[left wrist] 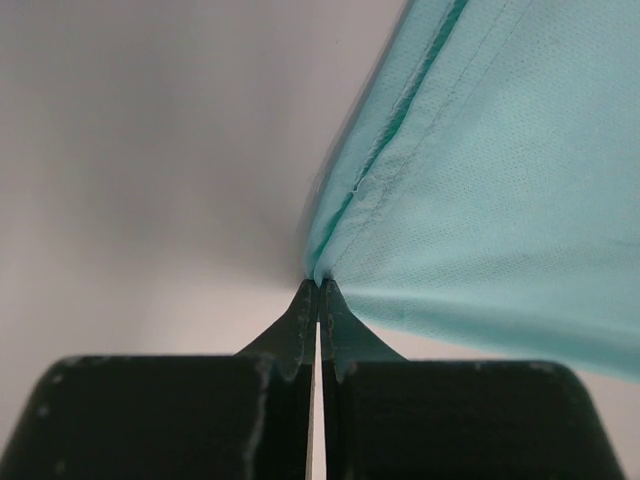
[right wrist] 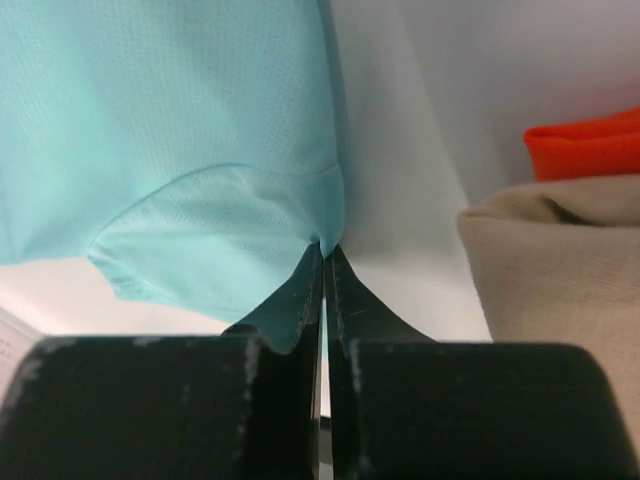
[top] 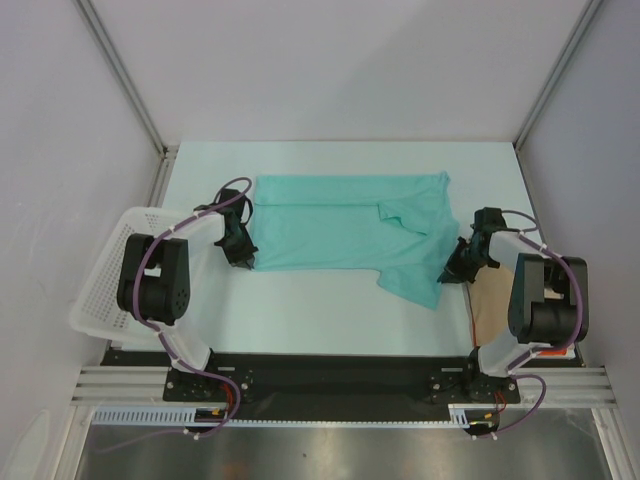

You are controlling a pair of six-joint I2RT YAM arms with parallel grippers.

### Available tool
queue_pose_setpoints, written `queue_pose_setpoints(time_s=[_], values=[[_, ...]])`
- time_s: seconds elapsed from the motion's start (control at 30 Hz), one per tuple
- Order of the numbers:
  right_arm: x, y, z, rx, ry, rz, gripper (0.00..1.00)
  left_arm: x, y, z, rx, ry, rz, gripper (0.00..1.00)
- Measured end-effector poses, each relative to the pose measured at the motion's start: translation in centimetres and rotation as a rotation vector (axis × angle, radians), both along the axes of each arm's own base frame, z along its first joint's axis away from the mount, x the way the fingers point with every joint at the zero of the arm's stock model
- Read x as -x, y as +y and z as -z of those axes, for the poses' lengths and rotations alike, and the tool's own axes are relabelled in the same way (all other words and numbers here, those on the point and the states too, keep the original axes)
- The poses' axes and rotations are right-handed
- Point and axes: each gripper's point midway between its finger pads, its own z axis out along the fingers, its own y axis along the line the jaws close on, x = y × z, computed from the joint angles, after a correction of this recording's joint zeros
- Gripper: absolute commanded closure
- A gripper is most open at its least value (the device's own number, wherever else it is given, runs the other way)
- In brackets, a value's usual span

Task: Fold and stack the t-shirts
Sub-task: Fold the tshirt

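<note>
Teal t-shirt [top: 340, 225] outside basket [top: 100, 275], pinched by left gripper [left wrist: 319, 290], right gripper [right wrist: 324, 255].

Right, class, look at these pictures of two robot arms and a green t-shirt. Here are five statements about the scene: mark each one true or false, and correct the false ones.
1. The left gripper is shut on an edge of the t-shirt. True.
2. The right gripper hangs open above the t-shirt. False: it is shut on the t-shirt's edge.
3. The t-shirt lies inside the basket. False: it is spread on the table, and the basket stands at the left.
4. A beige cloth lies near the right gripper. True.
5. An orange cloth shows beyond the beige cloth. True.
</note>
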Motion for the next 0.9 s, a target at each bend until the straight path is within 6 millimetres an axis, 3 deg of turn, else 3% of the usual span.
queue_pose_setpoints(time_s=[0.13, 0.3, 0.5, 0.6, 0.73, 0.9], values=[[0.5, 0.1, -0.5, -0.002, -0.003, 0.008, 1.00, 0.3, 0.0, -0.1, 0.004, -0.005, -0.016, 1.00], [2.8, 0.5, -3.1, -0.011, -0.051, 0.022, 1.00, 2.2, 0.3, -0.5, 0.007, -0.002, -0.034, 0.99], [3.0, 0.5, -4.0, -0.019, -0.046, 0.024, 1.00, 2.5, 0.3, -1.5, 0.003, 0.008, -0.033, 1.00], [0.4, -0.2, -5.2, -0.019, -0.049, 0.036, 1.00, 0.2, 0.2, -3.7, -0.001, -0.026, -0.032, 1.00], [-5.2, -1.5, -7.1, -0.021, -0.106, 0.042, 1.00, -5.7, -0.3, -7.8, 0.003, -0.143, -0.034, 1.00], [-10.7, -2.3, -7.1, -0.047, -0.116, 0.032, 1.00, -9.9, -0.2, -8.1, 0.022, -0.163, -0.055, 1.00]])
